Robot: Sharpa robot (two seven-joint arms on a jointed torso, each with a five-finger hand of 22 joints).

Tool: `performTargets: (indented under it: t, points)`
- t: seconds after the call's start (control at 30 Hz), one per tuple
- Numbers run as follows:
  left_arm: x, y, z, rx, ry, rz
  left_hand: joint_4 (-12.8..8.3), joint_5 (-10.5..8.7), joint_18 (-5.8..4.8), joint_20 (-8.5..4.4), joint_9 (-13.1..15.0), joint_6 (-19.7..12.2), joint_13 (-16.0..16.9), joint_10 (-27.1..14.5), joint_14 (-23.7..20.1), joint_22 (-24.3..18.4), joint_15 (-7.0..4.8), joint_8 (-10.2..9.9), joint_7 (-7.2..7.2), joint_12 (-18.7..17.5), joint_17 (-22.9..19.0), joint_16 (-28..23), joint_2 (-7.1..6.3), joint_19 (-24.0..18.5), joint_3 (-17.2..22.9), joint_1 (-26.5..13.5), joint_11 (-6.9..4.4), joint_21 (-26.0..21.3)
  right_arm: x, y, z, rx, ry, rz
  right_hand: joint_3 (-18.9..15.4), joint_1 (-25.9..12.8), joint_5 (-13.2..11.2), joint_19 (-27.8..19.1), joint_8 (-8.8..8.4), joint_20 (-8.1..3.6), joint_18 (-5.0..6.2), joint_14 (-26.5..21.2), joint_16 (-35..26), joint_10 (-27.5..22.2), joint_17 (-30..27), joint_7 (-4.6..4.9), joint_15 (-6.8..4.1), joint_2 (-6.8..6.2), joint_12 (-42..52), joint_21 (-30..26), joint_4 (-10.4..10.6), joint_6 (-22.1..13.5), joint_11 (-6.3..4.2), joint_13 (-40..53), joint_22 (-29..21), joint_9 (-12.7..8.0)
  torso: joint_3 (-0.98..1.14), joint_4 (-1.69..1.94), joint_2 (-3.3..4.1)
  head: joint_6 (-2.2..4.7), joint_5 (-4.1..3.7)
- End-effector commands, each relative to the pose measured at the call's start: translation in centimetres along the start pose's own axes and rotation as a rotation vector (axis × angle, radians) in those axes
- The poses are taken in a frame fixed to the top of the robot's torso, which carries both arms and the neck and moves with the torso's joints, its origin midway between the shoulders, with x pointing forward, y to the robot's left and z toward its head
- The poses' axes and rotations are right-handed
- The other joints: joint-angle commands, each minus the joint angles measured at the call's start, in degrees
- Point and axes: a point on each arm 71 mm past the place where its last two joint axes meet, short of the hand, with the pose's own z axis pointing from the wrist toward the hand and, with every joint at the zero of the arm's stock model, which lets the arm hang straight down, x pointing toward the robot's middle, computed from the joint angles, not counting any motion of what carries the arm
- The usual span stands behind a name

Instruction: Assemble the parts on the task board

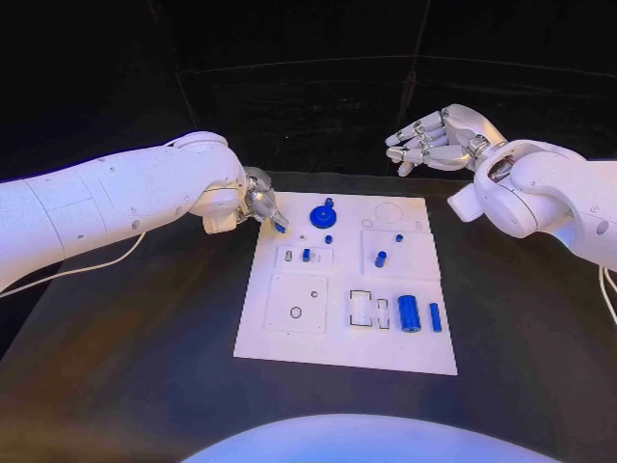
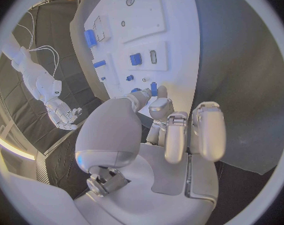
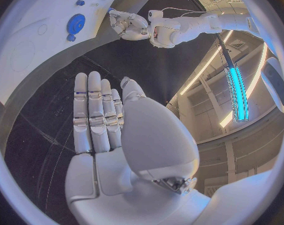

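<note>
I work in a lab: black counter [image 1: 142, 328], dark drapes behind, white task board [image 1: 288, 342], long ceiling lights [image 3: 237, 92] overhead.

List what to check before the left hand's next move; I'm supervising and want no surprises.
1. Left hand holds a part: ok, pinched at its fingertips.
2. Right hand off the board: ok, raised beyond the far edge, holding nothing.
3. Board flat on the table: ok.
4. Gear fully seated: cannot tell.
5. Which hole the part fits: cannot tell.
</note>
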Motion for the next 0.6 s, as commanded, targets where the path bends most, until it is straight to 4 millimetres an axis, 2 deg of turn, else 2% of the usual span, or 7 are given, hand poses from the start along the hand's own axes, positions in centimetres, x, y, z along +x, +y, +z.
performTargets:
  t: [0.03, 0.23, 0.37, 0.6]
  points:
    - [0.3, -0.1, -0.4, 0.015, -0.042, -0.077, -5.9, 0.4, 0.4, 0.12, 0.2, 0.0, -0.1, 0.4, 6.1, 3.0, -0.12, 0.5, -0.27, 0.0, 15.1, 0.2, 0.03, 1.1, 6.4, -0.6, -0.18, -0.2, -0.1, 0.1, 0.0, -0.008, 0.0, 0.0, 0.0, -0.3, 0.1, 0.5, -0.31, 0.04, 0.16, 0.3, -0.3, -0.2, -0.1, 0.26, 0.14, 0.06, -0.2, -0.3, 0.2, -0.2, -0.02, -0.1, -0.1, 0.1, 0.02, 0.2, -0.04, 0.05, -0.18]
    - [2.1, 0.4, -1.1, 0.028, -0.047, -0.079, -6.0, 0.48, 0.38, 0.07, 0.3, -0.1, 0.0, 0.5, 6.1, 3.1, -0.17, 0.8, -0.34, 0.1, 15.1, 0.2, -0.19, 1.1, 6.9, -0.9, -0.24, -0.2, -0.1, 0.1, 0.1, -0.007, 0.002, 0.0, 0.0, -0.3, 0.1, 0.5, -0.31, 0.05, 0.16, 0.3, -0.3, -0.2, -0.1, 0.26, 0.14, 0.06, -0.1, -0.4, 0.3, -0.2, -0.02, -0.1, -0.1, 0.1, 0.01, 0.15, -0.06, 0.05, -0.03]
    - [3.1, 0.6, -1.2, 0.029, -0.057, -0.048, -6.2, 0.56, 0.37, 0.04, 0.5, -0.1, 0.1, 0.7, 6.1, 3.1, -0.21, 1.0, -0.38, 0.1, 15.1, 0.2, -0.36, 1.2, 7.2, -1.1, -0.28, -0.1, -0.1, 0.1, 0.1, -0.006, 0.002, -0.001, 0.0, -0.3, 0.1, 0.5, -0.31, 0.05, 0.16, 0.3, -0.3, -0.2, -0.1, 0.26, 0.14, 0.06, -0.1, -0.4, 0.3, -0.2, -0.02, -0.1, -0.1, 0.1, -0.07, 0.21, -0.03, -0.17, -0.03]
    - [4.2, 0.8, -1.1, 0.029, -0.077, 0.0, -6.1, 0.56, 0.37, -0.04, 0.8, 0.1, 0.0, 0.8, 6.1, 3.2, -0.31, 1.7, -0.55, 0.1, 15.1, 0.2, -0.74, 1.2, 7.7, -1.7, -0.41, -0.1, 0.0, 0.1, 0.1, -0.006, 0.003, 0.0, 0.0, -0.3, 0.1, 0.5, -0.31, 0.05, 0.16, 0.3, -0.3, -0.2, -0.1, 0.26, 0.14, 0.06, -0.1, -0.4, 0.3, -0.2, -0.02, -0.1, -0.1, 0.1, -0.01, 0.16, -0.03, -0.25, 0.2]
